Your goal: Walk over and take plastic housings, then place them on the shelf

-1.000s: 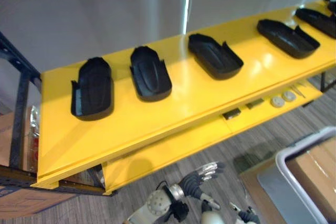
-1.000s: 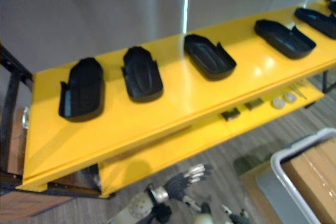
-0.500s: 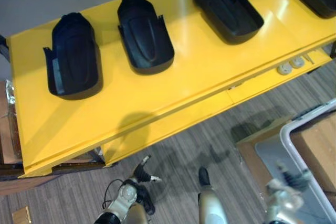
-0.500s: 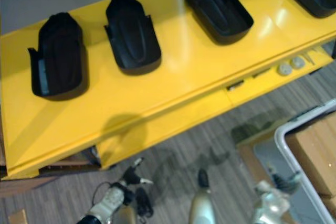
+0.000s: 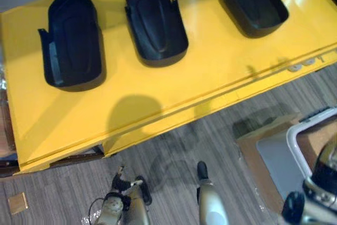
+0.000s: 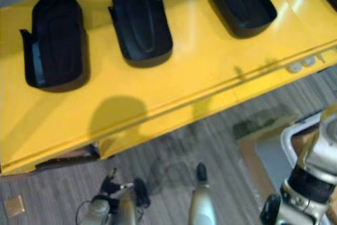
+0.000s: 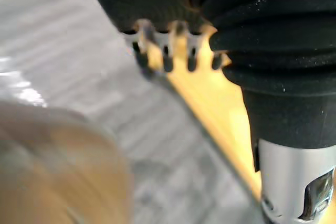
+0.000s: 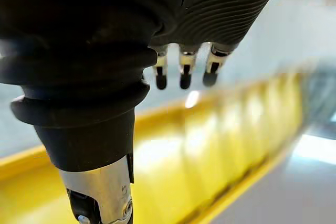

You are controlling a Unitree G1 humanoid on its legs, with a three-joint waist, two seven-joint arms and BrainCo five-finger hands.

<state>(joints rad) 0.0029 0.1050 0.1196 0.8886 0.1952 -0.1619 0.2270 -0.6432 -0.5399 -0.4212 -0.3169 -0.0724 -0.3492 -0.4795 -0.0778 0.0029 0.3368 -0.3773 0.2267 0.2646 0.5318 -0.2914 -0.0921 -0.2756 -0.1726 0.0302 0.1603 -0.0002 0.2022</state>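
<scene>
My left hand (image 7: 167, 59) and right hand (image 8: 185, 74) hang open-fingered and empty, three black housings (image 5: 155, 19) lie side by side on the yellow shelf (image 5: 221, 72), so I judge I'm between loads: next, reach my right hand down to one of the housings.

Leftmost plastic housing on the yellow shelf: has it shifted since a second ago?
No. The leftmost plastic housing keeps its place near the left end of the yellow shelf and beside the neighbouring housing; the camera moved, not it.
</scene>
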